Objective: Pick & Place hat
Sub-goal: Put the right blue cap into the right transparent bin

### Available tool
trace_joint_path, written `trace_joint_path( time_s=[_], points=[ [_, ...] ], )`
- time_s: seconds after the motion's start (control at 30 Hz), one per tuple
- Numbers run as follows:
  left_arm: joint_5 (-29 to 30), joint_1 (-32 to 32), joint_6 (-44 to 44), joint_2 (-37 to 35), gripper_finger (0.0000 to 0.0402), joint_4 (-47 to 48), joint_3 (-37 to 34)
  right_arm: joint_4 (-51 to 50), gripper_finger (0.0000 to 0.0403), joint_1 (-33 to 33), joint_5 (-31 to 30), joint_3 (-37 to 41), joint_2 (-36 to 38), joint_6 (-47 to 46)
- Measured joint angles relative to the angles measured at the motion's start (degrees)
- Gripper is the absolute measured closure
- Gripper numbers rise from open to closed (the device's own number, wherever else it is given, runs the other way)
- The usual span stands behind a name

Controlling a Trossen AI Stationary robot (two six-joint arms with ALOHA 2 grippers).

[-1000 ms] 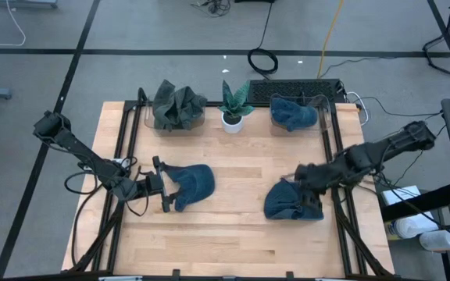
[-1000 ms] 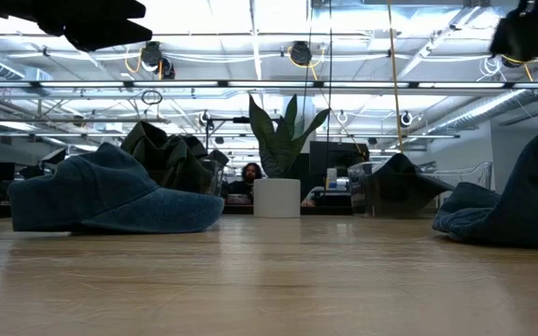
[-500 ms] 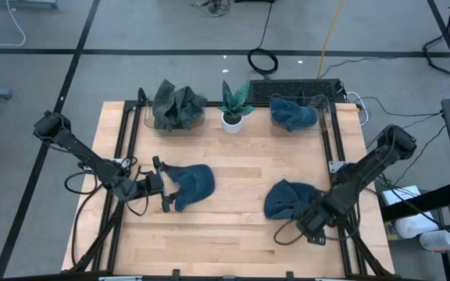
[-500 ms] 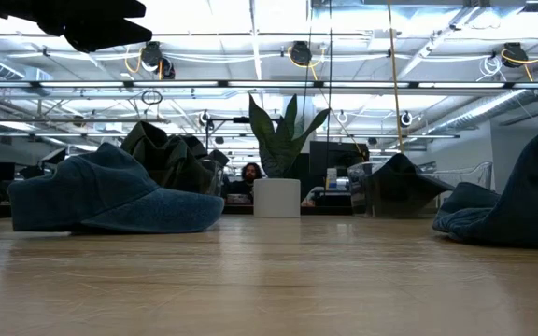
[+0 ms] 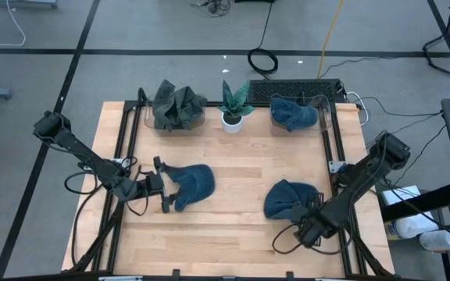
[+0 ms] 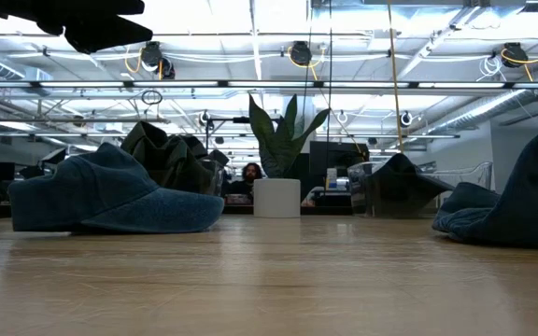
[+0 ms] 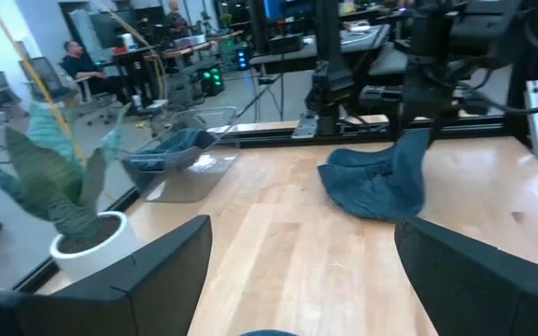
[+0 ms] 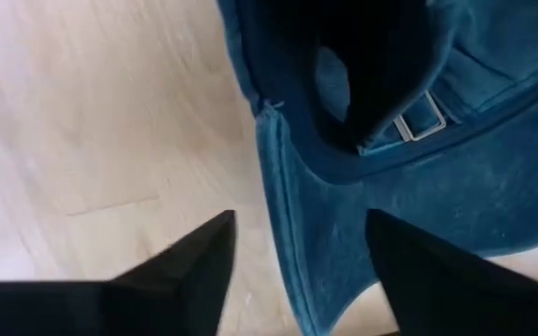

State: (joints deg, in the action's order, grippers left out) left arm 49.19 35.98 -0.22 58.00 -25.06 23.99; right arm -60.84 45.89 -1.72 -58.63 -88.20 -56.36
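My right gripper (image 5: 309, 232) hangs fingers spread at the near edge of the right-hand blue hat (image 5: 290, 200), strap side facing it, probably lining up a grasp. Left gripper (image 5: 161, 184), spread too, hangs well above the left-hand blue hat (image 5: 191, 183). Farther back: another hat in the clear bin (image 5: 297, 114).

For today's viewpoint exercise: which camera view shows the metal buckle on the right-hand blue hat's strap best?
The right wrist view: the buckle shows close up, just beyond the open right tool. The high view shows part of that hat but no buckle; the low and left wrist views show only its fabric.
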Motion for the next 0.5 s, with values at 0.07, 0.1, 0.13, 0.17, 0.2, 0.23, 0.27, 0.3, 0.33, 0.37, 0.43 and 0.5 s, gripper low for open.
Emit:
trace_joint_path(
  time_s=[0.07, 0.1, 0.13, 0.17, 0.2, 0.23, 0.27, 0.3, 0.33, 0.37, 0.43, 0.5],
  points=[
    [-0.35, 0.00, -0.12, 0.00, 0.0057, 0.00, 0.00, 0.02, 0.0227, -0.10, -0.10, 0.00, -0.41, 0.00],
    [-0.35, 0.00, -0.12, 0.00, 0.0057, 0.00, 0.00, 0.00, 0.0255, -0.27, -0.09, 0.00, -0.58, 0.00],
    [-0.35, 0.00, -0.12, 0.00, 0.0057, 0.00, 0.00, 0.00, 0.0284, -0.42, -0.22, 0.00, -0.65, 0.00],
    [-0.35, 0.00, -0.09, 0.00, 0.0057, -0.01, 0.00, 0.02, 0.0316, -0.45, -0.62, 0.00, -0.66, 0.02],
    [-0.35, -0.01, 0.08, 0.00, 0.0057, 0.00, 0.00, 0.11, 0.0350, -0.48, -1.20, 0.00, -0.58, 0.12],
    [-0.35, -0.02, 0.26, 0.00, 0.0057, -0.02, 0.00, 0.19, 0.0375, -0.48, -1.50, 0.00, -0.43, 0.64],
    [-0.37, -0.01, 0.62, 0.00, 0.0057, 0.00, 0.00, 0.50, 0.0387, -0.47, -1.73, 0.00, -0.28, 1.06],
    [-0.47, 0.00, 1.03, 0.00, 0.0057, -0.01, 0.00, 0.82, 0.0389, -0.51, -1.86, 0.00, -0.18, 1.28],
    [-0.64, -0.02, 1.39, 0.00, 0.0057, -0.04, 0.00, 1.21, 0.0390, -0.63, -1.76, 0.00, -0.05, 1.57],
    [-0.66, 0.00, 1.77, 0.00, 0.0057, -0.04, 0.00, 1.86, 0.0394, -0.79, -1.47, 0.00, 0.28, 1.88],
    [-0.68, 0.00, 2.59, 0.00, 0.0057, -0.07, 0.00, 3.50, 0.0398, -1.20, -1.12, -0.04, 1.60, 2.18],
    [-0.70, -0.02, 2.89, 0.00, 0.0057, -0.04, 0.00, 4.81, 0.0399, -1.34, -1.31, -0.89, 3.47, 2.20]
  ],
)
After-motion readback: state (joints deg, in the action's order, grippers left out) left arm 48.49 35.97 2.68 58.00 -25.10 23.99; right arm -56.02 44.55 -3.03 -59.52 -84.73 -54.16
